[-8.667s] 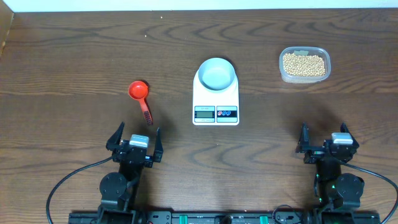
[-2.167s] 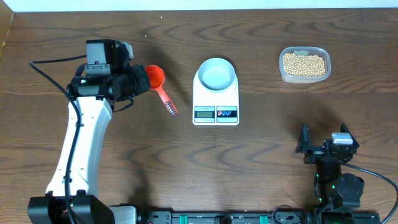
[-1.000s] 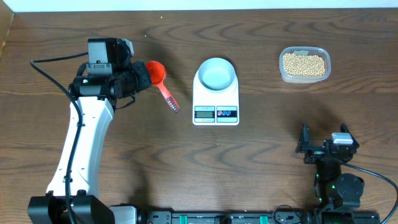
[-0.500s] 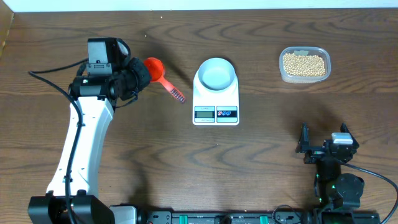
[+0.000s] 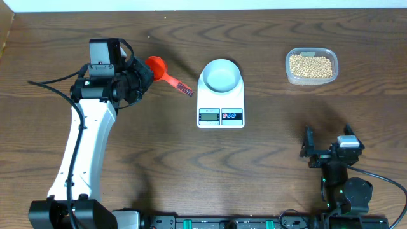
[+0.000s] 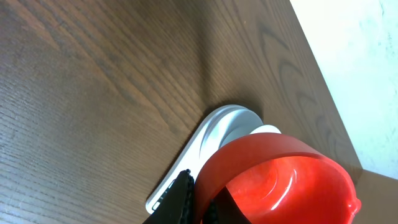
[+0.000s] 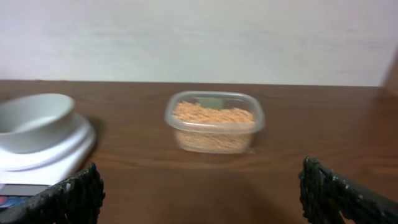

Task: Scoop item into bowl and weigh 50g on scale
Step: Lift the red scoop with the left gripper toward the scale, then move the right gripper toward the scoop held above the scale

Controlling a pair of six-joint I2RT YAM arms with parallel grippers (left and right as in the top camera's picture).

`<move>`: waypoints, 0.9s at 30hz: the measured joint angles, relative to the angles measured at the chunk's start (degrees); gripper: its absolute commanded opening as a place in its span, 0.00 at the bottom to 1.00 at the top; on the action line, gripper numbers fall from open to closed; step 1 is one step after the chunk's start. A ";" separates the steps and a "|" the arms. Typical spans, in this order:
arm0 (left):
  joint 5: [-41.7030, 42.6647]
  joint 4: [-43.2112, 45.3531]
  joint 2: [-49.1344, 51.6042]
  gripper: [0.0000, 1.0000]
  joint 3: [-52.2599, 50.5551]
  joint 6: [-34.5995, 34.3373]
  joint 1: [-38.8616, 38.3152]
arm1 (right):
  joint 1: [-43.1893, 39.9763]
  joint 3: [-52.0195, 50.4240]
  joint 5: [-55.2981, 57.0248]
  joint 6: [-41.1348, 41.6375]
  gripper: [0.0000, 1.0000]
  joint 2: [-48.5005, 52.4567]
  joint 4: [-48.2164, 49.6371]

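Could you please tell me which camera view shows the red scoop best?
The overhead view: the whole red scoop shows, cup and handle, held by the left gripper. The left wrist view shows only its cup, close up; the right wrist view does not show it.

- This looks like a robot lab or test bench, with kitchen goods set out as trial pieces.
- Two robot arms stand at the near edge of a dark wood-grain table [image 5: 267, 152]. The white-and-black left arm [image 5: 82, 146] is stretched out, and the right arm [image 5: 343, 184] is folded by the near right corner.
- Black cables [image 5: 77, 137] run along the arms to a mounting rail [image 5: 210, 223] with green connectors.
- A plain white wall [image 7: 199, 37] rises behind the far edge.
- The few wares are a white scale [image 5: 220, 105] bearing a pale bowl [image 5: 221, 74], a clear tub [image 5: 289, 76] of beans [image 5: 310, 65] near the far right corner, and a red scoop [image 5: 159, 68].
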 measured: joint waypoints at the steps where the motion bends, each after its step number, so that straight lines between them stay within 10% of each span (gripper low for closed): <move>1: 0.00 -0.02 0.00 0.07 0.00 -0.15 0.00 | 0.00 0.00 -1.20 0.66 0.99 0.02 0.42; 10: 0.55 0.50 0.00 0.07 0.00 -2.43 0.00 | 0.00 2.99 -10.97 6.47 0.99 5.97 1.95; 27: 4.46 2.16 0.00 0.07 0.00 -6.38 0.00 | -0.02 37.27 -38.69 11.06 0.99 46.71 2.03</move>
